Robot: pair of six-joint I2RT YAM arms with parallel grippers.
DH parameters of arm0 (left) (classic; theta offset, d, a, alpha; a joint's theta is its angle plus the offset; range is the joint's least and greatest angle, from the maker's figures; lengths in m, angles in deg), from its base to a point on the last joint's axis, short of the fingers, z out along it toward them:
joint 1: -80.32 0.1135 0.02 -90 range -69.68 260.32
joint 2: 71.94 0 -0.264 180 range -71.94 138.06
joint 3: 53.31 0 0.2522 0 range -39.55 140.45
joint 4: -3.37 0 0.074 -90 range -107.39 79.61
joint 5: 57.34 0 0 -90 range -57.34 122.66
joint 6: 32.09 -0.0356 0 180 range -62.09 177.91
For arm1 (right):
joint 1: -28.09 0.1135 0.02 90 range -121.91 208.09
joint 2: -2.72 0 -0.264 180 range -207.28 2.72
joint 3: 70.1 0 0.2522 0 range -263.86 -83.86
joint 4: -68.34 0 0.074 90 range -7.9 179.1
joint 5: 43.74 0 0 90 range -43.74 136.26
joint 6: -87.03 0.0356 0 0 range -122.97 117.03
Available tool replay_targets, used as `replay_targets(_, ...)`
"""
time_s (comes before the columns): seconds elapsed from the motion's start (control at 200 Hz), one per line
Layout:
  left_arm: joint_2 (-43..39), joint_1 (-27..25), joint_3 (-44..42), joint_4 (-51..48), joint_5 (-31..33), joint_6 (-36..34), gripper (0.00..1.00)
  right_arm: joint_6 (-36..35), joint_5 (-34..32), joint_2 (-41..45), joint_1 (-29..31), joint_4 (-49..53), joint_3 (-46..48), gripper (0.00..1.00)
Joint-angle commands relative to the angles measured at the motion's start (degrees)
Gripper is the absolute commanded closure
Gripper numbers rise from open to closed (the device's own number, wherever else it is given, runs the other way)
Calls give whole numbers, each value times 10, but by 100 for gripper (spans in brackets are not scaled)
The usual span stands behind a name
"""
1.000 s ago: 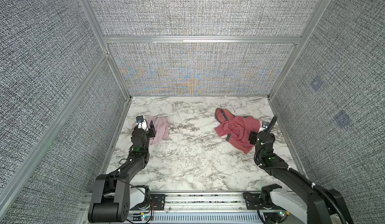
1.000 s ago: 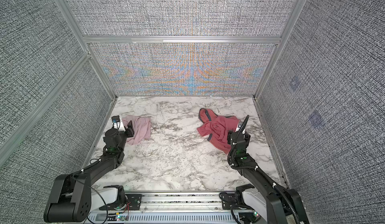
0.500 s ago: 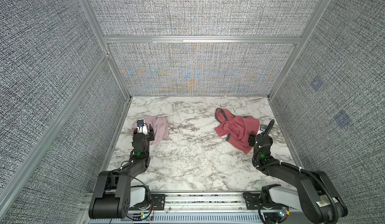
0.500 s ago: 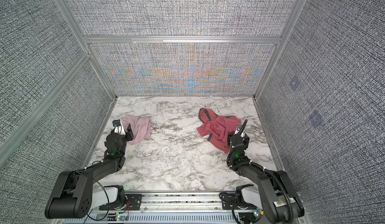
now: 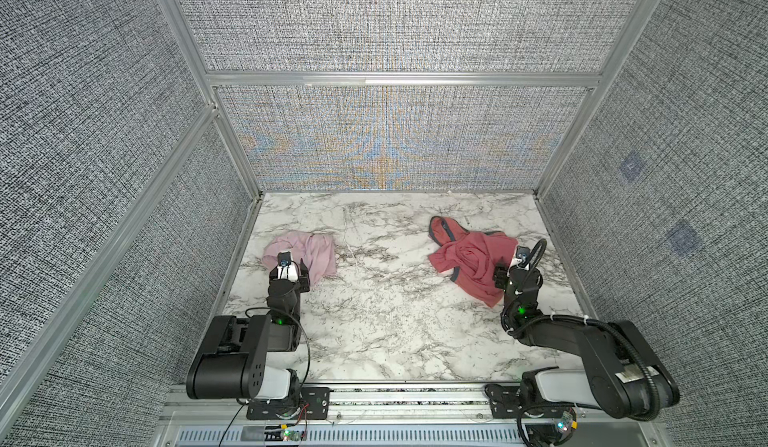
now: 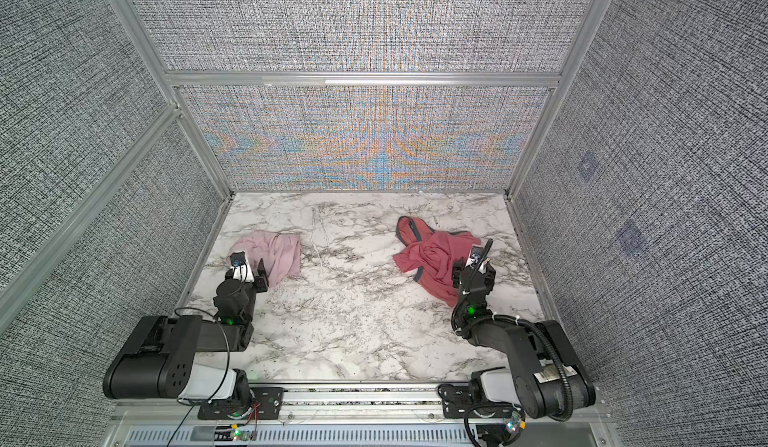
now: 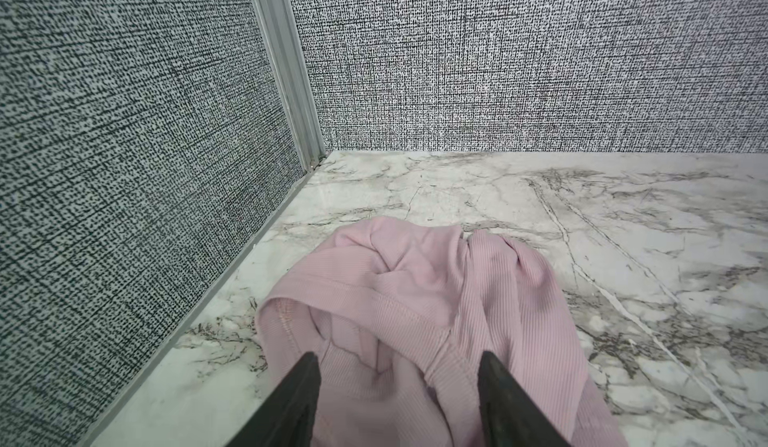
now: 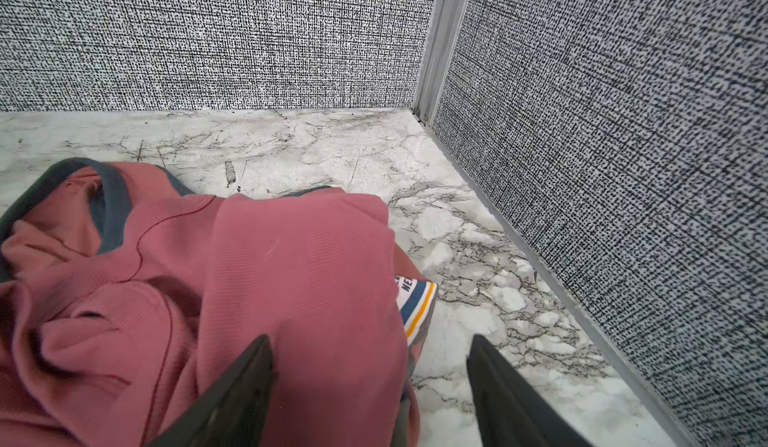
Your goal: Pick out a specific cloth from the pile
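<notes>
The pale pink cloth lies crumpled on the marble floor near the left wall. It is well apart from the coral-red garment with grey-blue trim, so the pile's two fabrics lie separate. My left gripper is open, low over the cloth's near edge, and the fabric between its fingers is not pinched. My right gripper is also open. It straddles the garment's right edge, with one finger over red fabric and the other over bare marble.
Grey textured walls with aluminium posts close in the marble floor on three sides. Both fabrics lie close to the side walls. A rail with both arm bases runs along the front edge.
Both arms have folded down and back toward the front rail. The grippers slid slightly nearer the front and stayed open. Neither fabric has visibly moved.
</notes>
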Motion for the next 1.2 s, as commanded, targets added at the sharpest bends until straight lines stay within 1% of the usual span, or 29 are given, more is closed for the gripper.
replay_targets(0.0, 40, 0, -7, 118, -7, -6, 37, -34, 18, -11, -5, -73, 9, 24)
replay_targets(0.035, 47, 0, -6, 131, -2, -10, 36, -36, 30, -20, -11, -94, 13, 24)
replay_targets(0.085, 33, 0, -3, 104, -3, -3, 36, -40, 20, -32, -10, -128, 23, 24)
replay_targets(0.19, 28, 0, -1, 94, 5, -2, 36, -28, 8, -13, -11, -165, 56, 22)
replay_targets(0.235, 32, 0, -1, 100, 5, -2, 36, -17, 10, 9, -12, -149, 59, 21)
replay_targets(0.3, 43, 0, -6, 124, 2, -6, 36, 12, 40, 40, -21, -77, 50, 21)
replay_targets(0.335, 41, 0, -7, 121, 1, -4, 36, 28, 52, 54, -24, -46, 47, 21)
replay_targets(0.39, 41, 0, -4, 114, 2, -3, 36, 27, 81, 69, -24, -30, 49, 21)
replay_targets(0.435, 41, 0, -1, 110, 0, -5, 36, 28, 84, 69, -26, -27, 48, 21)
replay_targets(0.49, 40, 0, 4, 97, -5, -7, 36, 28, 80, 58, -31, -23, 37, 20)
replay_targets(0.55, 40, 0, 8, 91, -3, -6, 36, 6, 86, 40, -34, -28, 25, 20)
replay_targets(0.65, 40, 0, 1, 107, -3, -6, 36, -24, 80, -12, -38, -94, 20, 21)
replay_targets(0.675, 40, 0, -3, 114, -4, -6, 36, -23, 84, -29, -42, -116, 19, 20)
replay_targets(0.725, 42, 0, -9, 126, -4, -5, 36, -15, 99, -57, -51, -112, 9, 20)
replay_targets(0.835, 42, 0, -12, 132, -3, -5, 35, -8, 121, -122, -68, -163, 0, 20)
replay_targets(0.855, 43, 0, -12, 131, -3, -6, 35, -5, 122, -117, -68, -146, -5, 20)
replay_targets(0.906, 42, 0, -9, 126, -4, -6, 35, -1, 148, -97, -76, -81, -21, 20)
replay_targets(0.941, 42, 0, -7, 123, -5, -7, 34, 0, 162, -98, -80, -58, -33, 20)
replay_targets(1.026, 40, 0, 8, 89, -4, -4, 33, 10, 216, -111, -105, -61, -42, 18)
replay_targets(1.061, 39, 0, 16, 75, -2, -5, 32, 13, 233, -106, -112, -43, -46, 14)
replay_targets(1.141, 40, 0, 13, 81, -4, -6, 27, 16, 239, -109, -116, -52, -44, 10)
replay_targets(1.191, 39, 0, 14, 78, -4, -4, 21, 16, 240, -108, -116, -49, -44, 4)
